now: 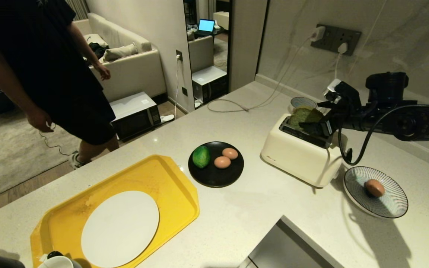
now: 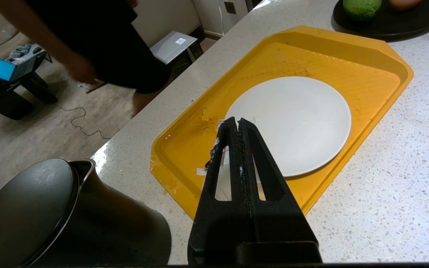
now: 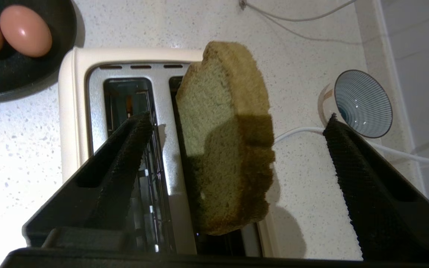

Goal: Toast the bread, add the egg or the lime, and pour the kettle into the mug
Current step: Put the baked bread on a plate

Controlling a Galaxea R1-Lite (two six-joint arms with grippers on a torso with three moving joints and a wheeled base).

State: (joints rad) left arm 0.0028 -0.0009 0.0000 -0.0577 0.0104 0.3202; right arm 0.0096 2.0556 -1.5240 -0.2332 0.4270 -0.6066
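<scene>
A: Our right gripper [image 3: 237,123] hangs over the toaster [image 1: 300,160] with its jaws spread wide, clasping nothing. The bread [image 3: 225,141] stands between them, leaning in the slot nearer the wall, most of it above the rim.

B: And our left gripper [image 2: 240,128]?

A: Pressed together, empty, above the yellow tray [image 2: 348,48] and its white plate [image 2: 296,119]. The kettle [image 2: 50,216] sits at its eight o'clock.

B: From the toaster, the black plate [image 1: 216,175] lies at nine o'clock with the lime [image 1: 201,156] and two eggs; a third egg [image 1: 374,188] rests on the striped dish [image 1: 393,201] at four.
</scene>
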